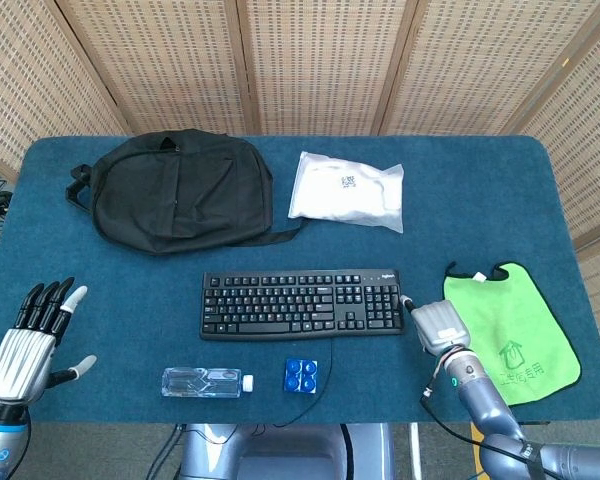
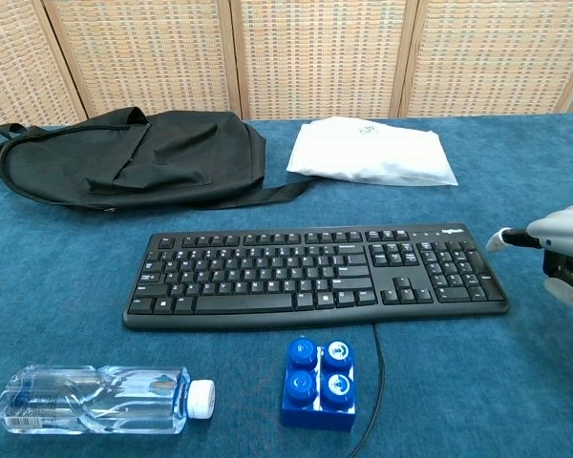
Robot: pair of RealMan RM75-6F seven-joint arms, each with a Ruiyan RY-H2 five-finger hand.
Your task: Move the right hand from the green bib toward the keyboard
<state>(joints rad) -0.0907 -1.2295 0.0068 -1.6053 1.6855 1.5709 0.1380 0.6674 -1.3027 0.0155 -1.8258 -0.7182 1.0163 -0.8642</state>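
Just beside the right end of the keyboard [image 1: 300, 303], the right hand [image 1: 439, 327] hangs over the blue worktop [image 1: 480, 200], between the keyboard and the green bib [image 1: 510, 330]. It holds nothing. One finger sticks out toward the keyboard's corner, and I cannot tell how the other fingers lie, because only the back of the hand shows from above and the chest view cuts it off at the edge. The bib lies flat to the right of the keyboard, near the hand. The hand is so close that a quick push could bump the keyboard's end and slide it sideways. If it comes in too low, the pointing finger could jab the number keys or catch under the keyboard's edge. A shoved keyboard could tug its black cable [image 2: 372, 382], which runs in front of the keyboard past the blue block [image 1: 301, 375], and knock that block. The water bottle [image 1: 207, 381], black backpack [image 1: 180, 190] and white bag [image 1: 347, 190] are well apart from the hand and look safe. The left hand [image 1: 30, 340] is far to the keyboard's left, fingers spread and holding nothing.
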